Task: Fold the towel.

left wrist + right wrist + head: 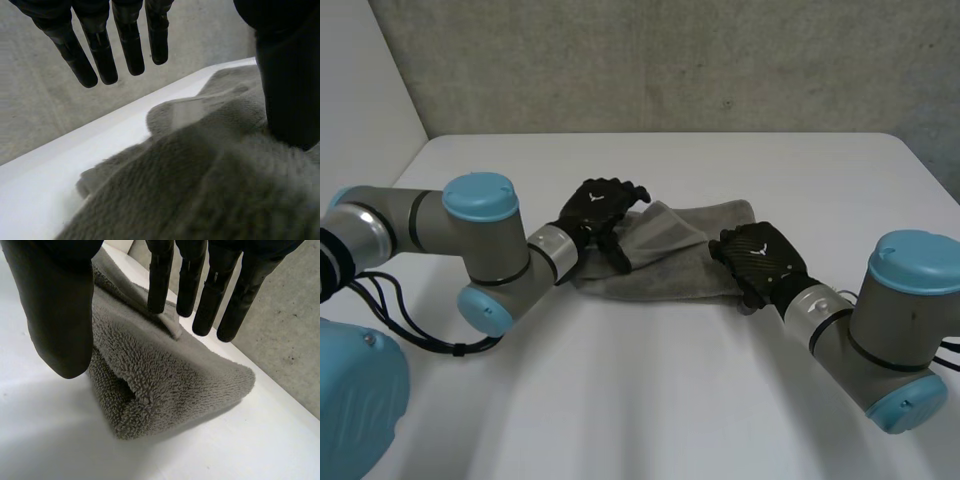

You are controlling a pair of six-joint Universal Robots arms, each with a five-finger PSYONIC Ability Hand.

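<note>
A grey terry towel [670,255] lies folded into a long strip across the middle of the white table [650,400]. My left hand [600,210] is over the strip's left end. In the left wrist view its fingers [102,55] are straight and off the cloth, while the thumb [287,90] rests on the towel [200,190]. My right hand [760,258] is over the right end. Its fingers [215,295] reach straight above the folded towel [160,375], and the thumb [55,315] stands beside the near edge. Neither hand grips the cloth.
A concrete wall [670,60] runs behind the table's far edge. Bare tabletop lies in front of the towel and behind it. Both forearms slant in from the near corners.
</note>
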